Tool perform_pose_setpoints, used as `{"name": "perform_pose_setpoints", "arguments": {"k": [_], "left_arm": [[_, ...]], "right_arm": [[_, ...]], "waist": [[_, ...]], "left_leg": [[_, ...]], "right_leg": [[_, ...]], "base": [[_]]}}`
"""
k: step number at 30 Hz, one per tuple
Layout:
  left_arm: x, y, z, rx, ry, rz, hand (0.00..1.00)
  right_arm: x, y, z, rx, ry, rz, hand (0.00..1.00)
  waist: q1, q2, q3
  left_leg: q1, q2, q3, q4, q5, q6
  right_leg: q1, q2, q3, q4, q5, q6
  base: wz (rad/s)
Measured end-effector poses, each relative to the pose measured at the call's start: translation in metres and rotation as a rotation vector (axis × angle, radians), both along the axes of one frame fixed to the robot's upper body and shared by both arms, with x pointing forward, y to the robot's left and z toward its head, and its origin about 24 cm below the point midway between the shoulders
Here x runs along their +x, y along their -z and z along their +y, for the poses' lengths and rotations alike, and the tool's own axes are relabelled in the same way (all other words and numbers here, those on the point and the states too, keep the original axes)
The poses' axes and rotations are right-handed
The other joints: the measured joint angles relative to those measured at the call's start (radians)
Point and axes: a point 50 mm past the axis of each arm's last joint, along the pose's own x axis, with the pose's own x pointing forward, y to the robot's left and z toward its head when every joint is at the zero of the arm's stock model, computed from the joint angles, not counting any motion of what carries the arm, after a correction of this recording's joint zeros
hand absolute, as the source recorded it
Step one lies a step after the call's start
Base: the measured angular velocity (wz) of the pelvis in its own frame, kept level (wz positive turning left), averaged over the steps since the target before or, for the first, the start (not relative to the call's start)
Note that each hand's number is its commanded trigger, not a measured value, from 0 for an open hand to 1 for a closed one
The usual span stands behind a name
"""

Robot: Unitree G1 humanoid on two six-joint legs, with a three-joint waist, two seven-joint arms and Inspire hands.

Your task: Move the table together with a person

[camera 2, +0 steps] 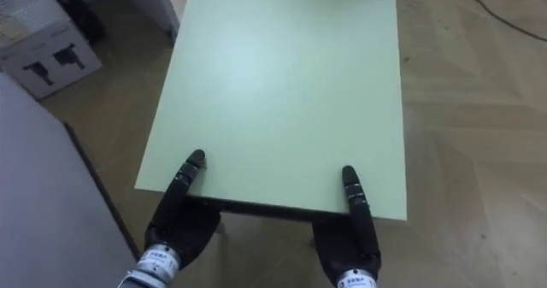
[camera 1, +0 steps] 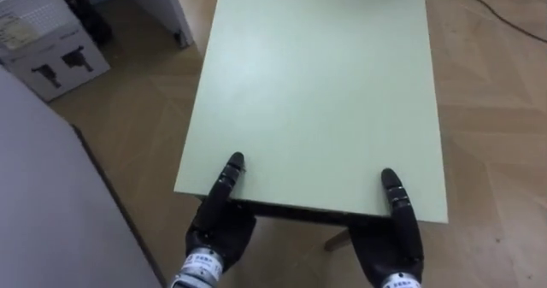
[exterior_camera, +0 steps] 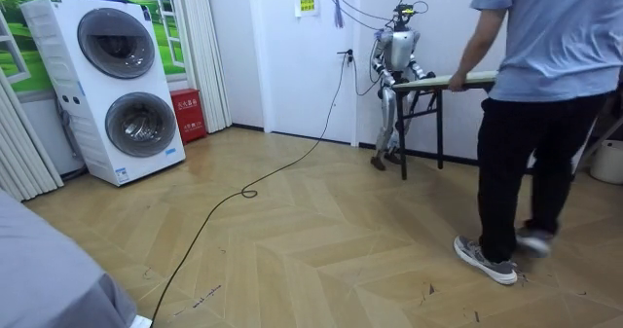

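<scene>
A pale green table [camera 1: 316, 83] stretches away from me over the wooden floor. My left hand [camera 1: 218, 228] grips its near edge at the left, thumb flat on the top and fingers under it. My right hand [camera 1: 395, 241] grips the same edge at the right in the same way. In the room view I stand by the white wall at the end of the table [exterior_camera: 467, 78] towards the room view's left. A person [exterior_camera: 535, 124] in a blue shirt and black trousers holds the other end, back to the camera, mid-step.
A cardboard box [camera 1: 43, 44] and a white panel [camera 1: 158, 6] stand to my left, with a grey surface [camera 1: 43, 202] close by. A cable [camera 1: 496, 10] runs over the floor at the far right. Stacked washing machines [exterior_camera: 117, 85] stand across the room.
</scene>
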Motion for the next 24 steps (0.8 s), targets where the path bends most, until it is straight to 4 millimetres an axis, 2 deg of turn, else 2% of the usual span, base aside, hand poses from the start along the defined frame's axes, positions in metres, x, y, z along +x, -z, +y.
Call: {"name": "perform_pose_setpoints", "arguments": {"k": [1, 2, 3, 5, 6, 9, 13, 16, 17, 18, 19, 21, 23, 24], "left_arm": [[-0.0009, 0.0005, -0.0005, -0.015, 0.004, 0.007, 1.00], [-0.0010, 0.0006, -0.0011, -0.014, 0.009, 0.010, 1.00], [-0.0011, 0.0005, -0.0021, -0.016, 0.011, 0.010, 1.00], [-0.0011, 0.0006, -0.0018, -0.014, 0.010, 0.012, 1.00], [-0.0014, 0.0010, -0.0002, -0.009, 0.008, 0.014, 1.00], [-0.0020, 0.0020, 0.0007, -0.002, 0.003, 0.030, 1.00], [-0.0029, 0.0026, 0.0053, 0.007, -0.011, 0.033, 1.00], [-0.0031, 0.0014, 0.0066, 0.009, -0.017, 0.027, 1.00], [-0.0029, 0.0012, 0.0060, 0.007, -0.017, 0.027, 1.00], [-0.0028, 0.0011, 0.0051, 0.006, -0.014, 0.027, 1.00], [-0.0029, 0.0011, 0.0051, 0.011, -0.011, 0.026, 1.00], [-0.0009, 0.0000, 0.0054, 0.017, -0.007, 0.018, 1.00], [0.0017, -0.0009, 0.0066, 0.024, -0.004, 0.012, 1.00], [0.0018, -0.0008, 0.0065, 0.021, -0.006, 0.013, 1.00]], "right_arm": [[-0.0012, -0.0022, 0.0003, -0.006, -0.006, -0.010, 1.00], [-0.0025, -0.0029, -0.0008, -0.010, -0.003, -0.010, 1.00], [-0.0027, -0.0036, -0.0032, -0.017, -0.004, -0.008, 1.00], [-0.0021, -0.0038, -0.0032, -0.014, -0.008, -0.004, 1.00], [-0.0018, -0.0040, -0.0035, -0.014, -0.005, 0.000, 1.00], [-0.0005, -0.0038, -0.0033, -0.010, -0.005, 0.029, 1.00], [0.0002, -0.0026, -0.0003, -0.001, -0.023, 0.038, 1.00], [0.0017, -0.0032, 0.0008, 0.002, -0.029, 0.032, 1.00], [0.0017, -0.0031, 0.0006, 0.001, -0.028, 0.033, 1.00], [0.0013, -0.0025, 0.0001, 0.001, -0.024, 0.035, 1.00], [0.0008, -0.0019, 0.0000, 0.003, -0.022, 0.039, 1.00], [0.0007, -0.0016, 0.0011, 0.013, -0.014, 0.040, 1.00], [0.0017, -0.0020, 0.0024, 0.021, -0.012, 0.037, 1.00], [0.0023, -0.0022, 0.0027, 0.022, -0.016, 0.036, 1.00]], "waist": [[-0.008, -0.001, -0.0007], [-0.011, -0.001, -0.0011], [-0.005, -0.002, -0.0011], [0.012, -0.004, -0.0021], [0.029, -0.012, -0.0054], [0.078, -0.021, -0.0071], [0.125, -0.022, -0.0075], [0.128, -0.029, -0.0109], [0.127, -0.029, -0.0109], [0.115, -0.029, -0.0108], [0.087, -0.028, -0.0107], [0.054, -0.029, -0.0105], [0.059, -0.030, -0.0101], [0.071, -0.031, -0.0096]], "left_leg": [[0.005, -0.019, -0.026, -0.001, 0.000, -0.001], [0.008, -0.023, -0.032, -0.003, 0.000, -0.002], [0.011, -0.017, -0.028, -0.013, -0.001, -0.004], [0.015, 0.007, 0.008, -0.028, -0.002, -0.007], [0.024, 0.017, 0.032, -0.045, -0.002, -0.007], [0.060, 0.025, 0.025, -0.078, -0.002, -0.008], [0.086, 0.035, -0.012, -0.111, 0.002, -0.014], [0.085, 0.034, -0.045, -0.107, 0.002, -0.014], [0.086, 0.035, -0.042, -0.106, 0.002, -0.014], [0.085, 0.044, -0.013, -0.106, 0.002, -0.015], [0.085, 0.062, 0.064, -0.107, 0.003, -0.015], [0.090, 0.080, 0.152, -0.111, 0.002, -0.017], [0.092, 0.070, 0.134, -0.126, 0.008, -0.035], [0.095, 0.064, 0.135, -0.139, 0.018, -0.065]], "right_leg": [[-0.005, 0.022, 0.040, -0.018, 0.050, 0.002], [0.004, 0.022, 0.046, -0.019, 0.059, 0.002], [0.016, 0.018, 0.012, -0.027, 0.063, -0.005], [0.034, 0.023, -0.015, -0.046, 0.069, -0.011], [0.038, 0.025, -0.018, -0.055, 0.070, -0.012], [0.079, 0.042, -0.013, -0.094, 0.074, -0.011], [0.145, 0.053, -0.055, -0.169, 0.093, -0.012], [0.177, 0.049, -0.101, -0.194, 0.094, -0.012], [0.187, 0.043, -0.117, -0.199, 0.094, -0.012], [0.202, 0.032, -0.156, -0.201, 0.094, -0.012], [0.222, 0.025, -0.193, -0.201, 0.092, -0.012], [0.236, 0.024, -0.217, -0.202, 0.084, -0.007], [0.241, 0.034, -0.194, -0.220, 0.078, 0.001], [0.250, 0.032, -0.182, -0.242, 0.083, 0.002]], "base": [[0.88], [0.77], [0.50], [0.33], [0.20], [0.04], [0.21], [0.41], [0.65], [0.94], [1.09], [1.07], [0.50], [0.17]]}}
